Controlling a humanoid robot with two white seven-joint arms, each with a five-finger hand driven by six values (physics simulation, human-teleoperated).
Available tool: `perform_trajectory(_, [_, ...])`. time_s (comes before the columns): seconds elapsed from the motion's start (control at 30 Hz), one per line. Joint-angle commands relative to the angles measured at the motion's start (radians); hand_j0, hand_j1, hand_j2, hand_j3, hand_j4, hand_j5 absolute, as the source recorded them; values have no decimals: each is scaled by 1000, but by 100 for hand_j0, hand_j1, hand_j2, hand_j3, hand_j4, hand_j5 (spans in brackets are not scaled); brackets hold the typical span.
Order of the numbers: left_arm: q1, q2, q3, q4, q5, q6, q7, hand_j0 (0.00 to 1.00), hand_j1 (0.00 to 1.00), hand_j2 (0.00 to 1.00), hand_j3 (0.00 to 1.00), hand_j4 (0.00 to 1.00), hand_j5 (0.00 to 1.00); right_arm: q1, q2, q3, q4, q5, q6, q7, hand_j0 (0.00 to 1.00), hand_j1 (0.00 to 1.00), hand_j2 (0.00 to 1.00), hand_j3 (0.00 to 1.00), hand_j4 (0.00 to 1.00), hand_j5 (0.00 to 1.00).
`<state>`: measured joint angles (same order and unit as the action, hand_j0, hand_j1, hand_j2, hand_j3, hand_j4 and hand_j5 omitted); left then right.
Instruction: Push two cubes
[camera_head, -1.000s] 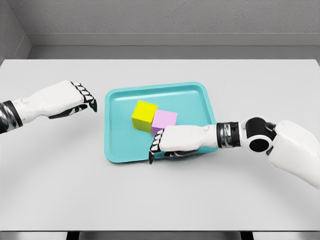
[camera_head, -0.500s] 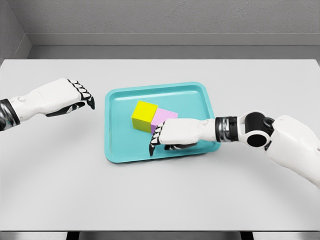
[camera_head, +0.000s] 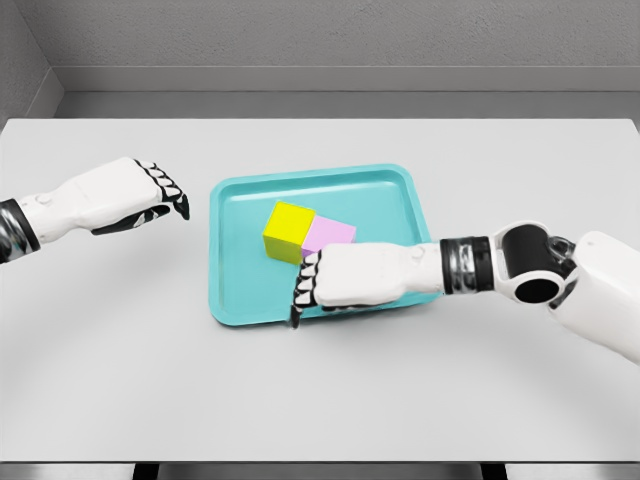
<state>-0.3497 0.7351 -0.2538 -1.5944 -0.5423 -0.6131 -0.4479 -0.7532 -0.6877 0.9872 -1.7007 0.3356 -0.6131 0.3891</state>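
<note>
A yellow cube and a pink cube sit side by side and touching in a teal tray at the table's middle. My right hand lies flat over the tray's near part, just in front of the pink cube and covering its lower face. Its fingers point left and curl down slightly, holding nothing. My left hand hovers to the left of the tray, fingers loosely curled, apart from everything.
The tray rests on a wide light grey table. A grey wall runs behind the table's far edge.
The right hand has slid left along the tray's near side in front of the pink cube. The left hand rose slightly toward the back. The cubes look unmoved.
</note>
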Motion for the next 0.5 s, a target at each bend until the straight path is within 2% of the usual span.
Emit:
perform_trajectory(0.0, [2,18,1,-1,19,2,2,50,50,50,50,50,50,0,-95,-116,-65,-98,2,7,66,66,66,66,66,66])
perform_trajectory(0.03, [2,33,1,-1,35,2,3,52,52,52,52,52,52,2,-141,-196,-66,-132,2,11,77,77,77,77,77,77])
perform_trajectory(0.07, [2,52,1,1,48,2,3,57,57,57,57,57,57,6,-188,-268,-66,-151,2,5,98,98,98,98,98,98])
perform_trajectory(0.13, [5,69,27,2,56,2,8,90,90,90,90,90,90,40,-292,-400,-65,-245,2,5,100,100,100,100,100,100])
perform_trajectory(0.17, [3,69,28,2,67,2,11,100,100,100,100,100,100,78,-334,-430,-65,-259,2,5,100,100,100,100,100,100])
perform_trajectory(0.23, [5,75,28,16,99,2,11,100,100,100,100,100,100,143,-362,-464,-50,-257,2,2,100,100,100,100,100,100])
perform_trajectory(0.33, [5,76,30,19,105,2,9,100,100,100,100,100,100,186,-351,-486,78,-254,2,8,100,100,100,100,100,100])
perform_trajectory(0.47, [6,76,38,25,107,2,9,100,100,100,100,100,100,215,-346,-483,82,-242,2,11,100,100,100,100,100,100])
